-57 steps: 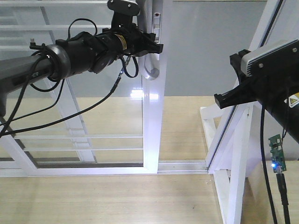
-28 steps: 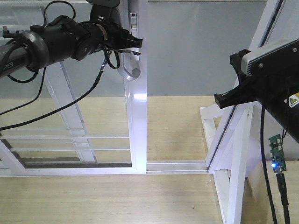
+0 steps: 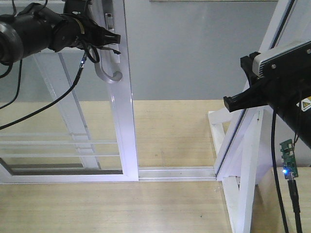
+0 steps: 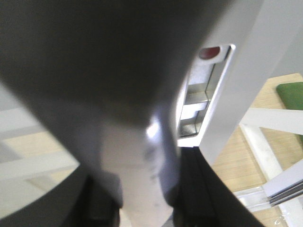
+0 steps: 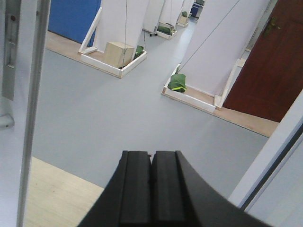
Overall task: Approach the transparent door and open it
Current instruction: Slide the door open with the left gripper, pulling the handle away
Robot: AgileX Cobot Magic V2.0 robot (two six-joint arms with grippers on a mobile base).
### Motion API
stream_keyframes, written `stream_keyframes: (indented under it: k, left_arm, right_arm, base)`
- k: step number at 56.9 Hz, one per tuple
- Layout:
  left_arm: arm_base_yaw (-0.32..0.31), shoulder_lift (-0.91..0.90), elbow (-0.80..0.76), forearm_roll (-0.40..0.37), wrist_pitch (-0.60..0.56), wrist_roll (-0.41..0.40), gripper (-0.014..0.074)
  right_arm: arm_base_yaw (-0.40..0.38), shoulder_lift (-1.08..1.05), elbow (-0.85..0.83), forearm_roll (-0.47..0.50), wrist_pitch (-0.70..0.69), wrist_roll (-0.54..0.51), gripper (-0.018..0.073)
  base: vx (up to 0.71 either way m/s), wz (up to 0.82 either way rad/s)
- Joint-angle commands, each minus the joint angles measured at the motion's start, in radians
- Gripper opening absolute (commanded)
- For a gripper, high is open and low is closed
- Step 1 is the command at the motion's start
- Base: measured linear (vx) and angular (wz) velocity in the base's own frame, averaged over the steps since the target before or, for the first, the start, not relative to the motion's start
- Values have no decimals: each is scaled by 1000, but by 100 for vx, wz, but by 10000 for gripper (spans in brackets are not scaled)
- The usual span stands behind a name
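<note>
The transparent door is a glass panel in a glossy white frame with thin white bars low down; it stands slid to the left in the front view. Its curved grey handle hangs on the upright. My left gripper is shut on the handle; in the left wrist view the blurred grey handle fills the space between the black fingers, with the latch plate just beyond. My right gripper is shut and empty, held in the air to the right; its pads meet in the right wrist view.
A white floor track runs to the white jamb post and braces at right. A second barred glass panel stands behind the door. Grey floor lies beyond. White partitions, a box and a brown door stand far off.
My left gripper has moved left with the handle in it, and the door has slid left with it, widening the gap to the right post. The right arm has not moved.
</note>
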Motion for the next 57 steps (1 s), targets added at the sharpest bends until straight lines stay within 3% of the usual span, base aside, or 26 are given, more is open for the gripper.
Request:
stream_keyframes:
  k: [1,17,40,57]
  left_arm:
    - [29,-127,-61,52,-147,30,-3]
    - [62,-175,-61,50,-95,95,-3]
    - [155,-226,-59,51,-12,112,-3]
    - [225,-306,12,44,-23,133,-3]
  right_arm:
    - [-5,-24,-29,-10,-76,-5,-6]
    - [-5,-24,-29,-10,-77,-5,-6]
    - [-5,-24,-29,-10,-76,-5,-6]
    - [-5,-24,-29,-10,-76,-5,-6]
  base:
    - [0,0]
    - [0,0]
    - [0,0]
    - [0,0]
